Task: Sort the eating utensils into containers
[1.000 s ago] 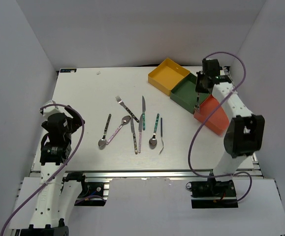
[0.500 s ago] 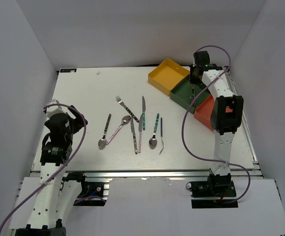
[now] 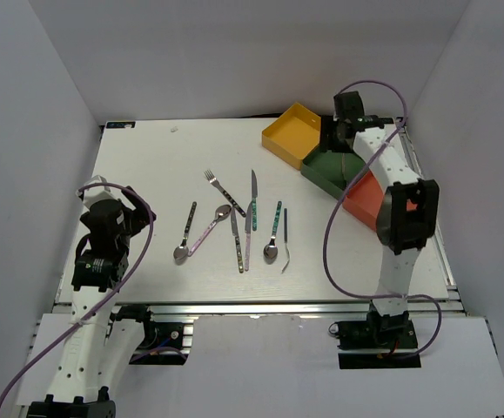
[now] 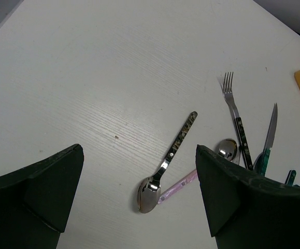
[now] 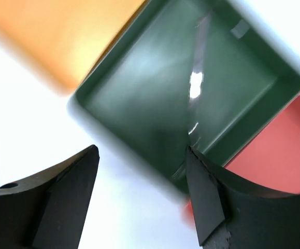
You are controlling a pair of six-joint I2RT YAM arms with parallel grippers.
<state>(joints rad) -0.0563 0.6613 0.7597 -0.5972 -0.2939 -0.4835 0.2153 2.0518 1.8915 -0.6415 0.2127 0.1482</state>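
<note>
White tabletop [image 3: 147, 157] w/ plain pale walls is carrying everything. Loose cutlery is lying mid-table in a close cluster: fork [image 3: 223, 192], patterned-handle spoon [image 3: 186, 233], pink-handle spoon [image 3: 208, 230], teal-handle knife [image 3: 254, 190], plus others beside them. Yellow tray [image 3: 297, 131], dark green tray [image 3: 325, 170] and red-orange tray [image 3: 380, 207] are sitting joined in a row at the far right. Something slim & shiny, prob. a utensil [image 5: 195, 93], is showing inside the dark green tray, but it's too blurred to name. These pieces are looking light, rigid and slick, and they're lying flat, so I'm judging the best hold to be across the handle near mid-length, pinched firmly from above. Right gripper [image 5: 140, 151] is hanging over the dark green tray, fingers spread, nothing between them. Left gripper [image 4: 139, 149] is hovering over the table's left side, fingers spread wide, touching nothing.
</note>
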